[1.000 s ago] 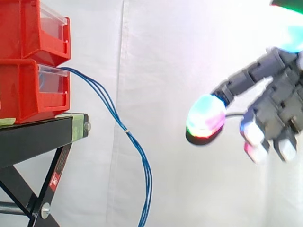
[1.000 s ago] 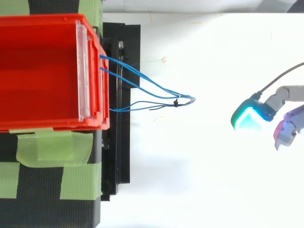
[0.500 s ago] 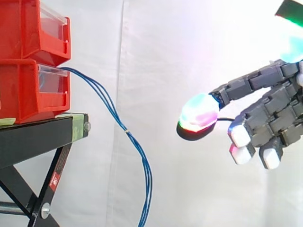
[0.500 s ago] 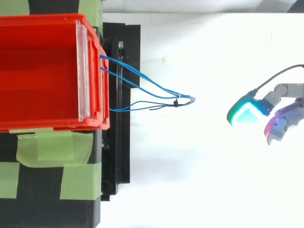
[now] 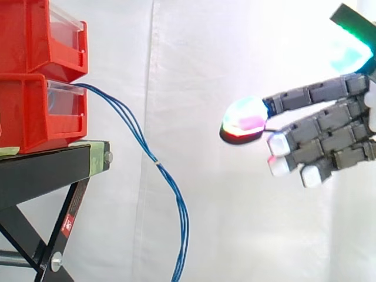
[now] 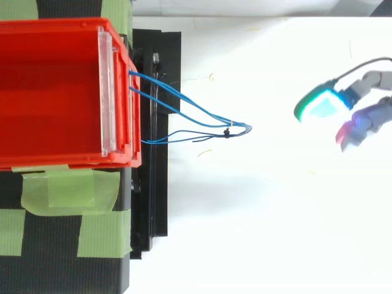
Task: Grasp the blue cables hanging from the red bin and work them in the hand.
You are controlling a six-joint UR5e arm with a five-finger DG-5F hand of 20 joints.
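Thin blue cables (image 5: 144,150) leave the front of the lower red bin (image 5: 35,114) and droop down in a loose bundle past the stand; from above the blue cables (image 6: 202,119) loop out to a small tie at their far end. My hand (image 5: 332,132) reaches in from the right, fingers stretched nearly straight toward the cables, glowing fingertips (image 5: 244,117) leading. A wide gap of curtain lies between the hand and the cables. In the top view the hand (image 6: 361,113) sits at the right edge, and nothing is in it.
A second red bin (image 5: 41,35) is stacked on the lower one, both on a black stand (image 5: 53,164) with green tape (image 6: 67,190). A white curtain (image 5: 200,70) hangs behind.
The hand has straightened its fingers, sunk a little and shifted slightly toward the cables; in the top view it has moved up the picture. The cables hang as before.
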